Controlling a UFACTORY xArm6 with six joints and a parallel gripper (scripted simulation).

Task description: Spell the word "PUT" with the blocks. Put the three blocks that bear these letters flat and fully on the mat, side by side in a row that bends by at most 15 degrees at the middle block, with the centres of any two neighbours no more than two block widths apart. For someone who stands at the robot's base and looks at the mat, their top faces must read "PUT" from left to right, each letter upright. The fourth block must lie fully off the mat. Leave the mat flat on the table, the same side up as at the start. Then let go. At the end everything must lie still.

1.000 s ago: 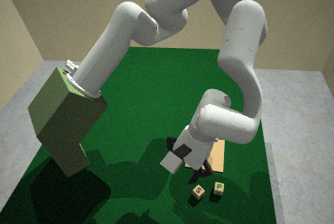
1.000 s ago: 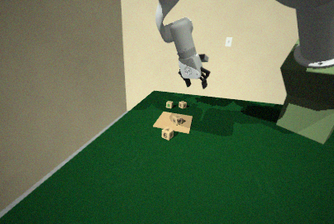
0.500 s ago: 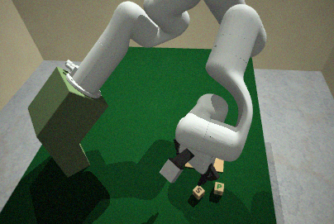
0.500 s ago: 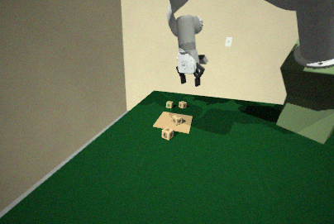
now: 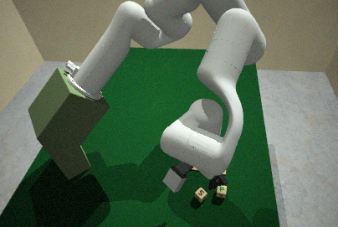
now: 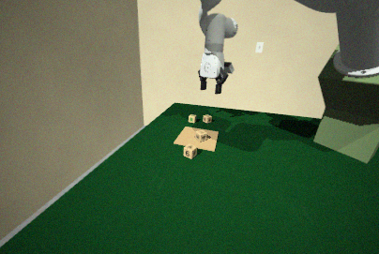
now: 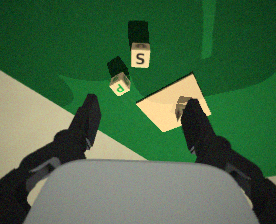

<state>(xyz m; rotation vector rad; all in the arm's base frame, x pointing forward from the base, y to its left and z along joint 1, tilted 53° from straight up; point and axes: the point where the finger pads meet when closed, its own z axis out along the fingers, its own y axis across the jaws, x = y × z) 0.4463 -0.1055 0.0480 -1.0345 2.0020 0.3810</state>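
My gripper (image 6: 210,89) (image 7: 141,107) is open and empty, high above the blocks. The tan mat (image 6: 185,139) (image 7: 159,106) lies flat. A block with a green P (image 5: 222,191) (image 6: 192,119) (image 7: 120,86) and a block with a dark S (image 5: 201,194) (image 6: 207,119) (image 7: 140,57) sit apart on the green surface beside the mat. A third block (image 6: 201,135) (image 7: 182,108) sits on the mat, partly behind a finger in the wrist view; its letter is unreadable. A fourth block (image 6: 189,152) sits by the mat's near edge in the exterior view, its top letter unclear.
The green table top (image 5: 159,77) (image 6: 141,194) surrounds the mat. The robot's base pedestal (image 5: 63,119) (image 6: 349,133) stands well away from the blocks. The arm hides most of the mat in the top view. Shadows of the arm fall across the table.
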